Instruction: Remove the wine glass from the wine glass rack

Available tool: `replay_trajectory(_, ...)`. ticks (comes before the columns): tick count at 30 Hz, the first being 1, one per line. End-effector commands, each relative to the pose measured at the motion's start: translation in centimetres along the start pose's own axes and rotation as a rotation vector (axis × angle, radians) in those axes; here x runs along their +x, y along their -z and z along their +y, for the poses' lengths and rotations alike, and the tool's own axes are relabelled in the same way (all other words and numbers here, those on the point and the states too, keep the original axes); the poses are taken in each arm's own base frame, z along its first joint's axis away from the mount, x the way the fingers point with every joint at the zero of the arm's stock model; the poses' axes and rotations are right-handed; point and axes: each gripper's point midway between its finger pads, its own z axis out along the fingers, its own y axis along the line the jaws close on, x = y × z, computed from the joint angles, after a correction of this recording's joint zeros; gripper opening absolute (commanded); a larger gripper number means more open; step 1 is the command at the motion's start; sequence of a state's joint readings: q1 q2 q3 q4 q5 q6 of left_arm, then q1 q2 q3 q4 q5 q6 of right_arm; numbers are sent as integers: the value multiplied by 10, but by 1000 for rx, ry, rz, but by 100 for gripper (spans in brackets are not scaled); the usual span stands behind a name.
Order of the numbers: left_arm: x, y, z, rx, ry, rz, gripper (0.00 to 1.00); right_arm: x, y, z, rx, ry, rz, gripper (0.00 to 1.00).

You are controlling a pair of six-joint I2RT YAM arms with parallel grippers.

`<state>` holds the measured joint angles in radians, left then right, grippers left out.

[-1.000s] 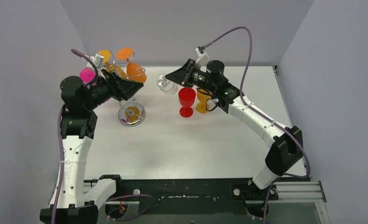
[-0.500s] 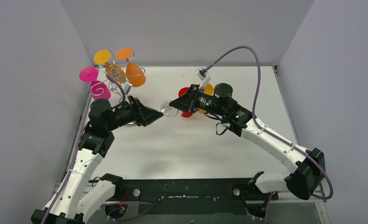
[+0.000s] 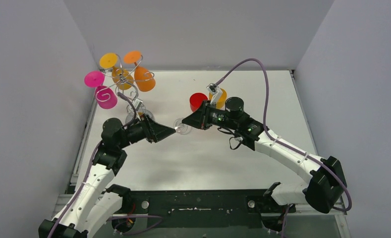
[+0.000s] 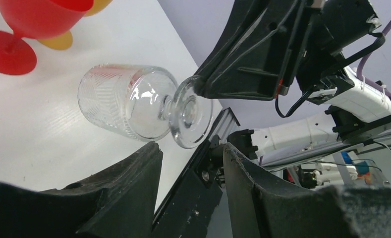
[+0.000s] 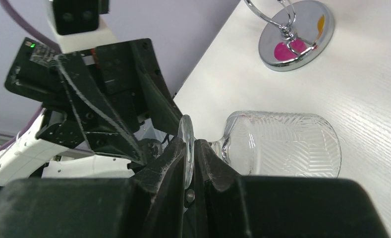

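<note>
White table (image 3: 223, 163), grey walls on three sides. Both arms reach in from the 6 o'clock edge and meet near the table's middle.

Wine glass rack (image 5: 309, 34): silver wire stand at the table's 10 o'clock corner, with its round shiny base flat on the surface. A magenta goblet (image 3: 105, 95) and orange goblets (image 3: 143, 79) hang from its curled arms.

Right gripper (image 5: 188, 148): fingers pinched tight on the foot of the clear wine glass (image 3: 182, 127). The thin disc is clamped edge-on between the pads.

Left gripper (image 4: 191, 148): jaws apart, fingertips either side of that same foot's rim. No contact is visible.

The clear wine glass is off the rack. It hangs upside down between the two grippers, with the ribbed bowl pointing toward the table and the foot upward. The rack sits at 10 o'clock from it. The bowl is clear of the table.

Red goblet (image 3: 198, 101) stands upright at 1 o'clock from the clear glass. An orange goblet (image 3: 219, 95) stands just beside it at 3 o'clock.
</note>
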<state>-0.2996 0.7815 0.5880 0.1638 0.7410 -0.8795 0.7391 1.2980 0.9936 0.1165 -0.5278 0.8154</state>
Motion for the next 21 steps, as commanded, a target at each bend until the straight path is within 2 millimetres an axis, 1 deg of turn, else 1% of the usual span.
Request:
replay_trajectory(1,0,2,-19,99,-20,-6,46,-32,7,41,-182,122,-118,0)
replay_trajectory(3,2,2,-18,113,-6,-9,46,-30,6,39,-191,130,-115,0)
replay_trajectory(10,0,1,-29,226,51,-50,42,-23,5,40,-241,169,-93,0)
replay_trajectory(17,10,-6,-29,241,59,-11,38,-20,1,39,-267,176,-90,0)
replay_trajectory(21,8,-10,-30,244,56,-25,34,-16,-3,40,-285,178,-68,0)
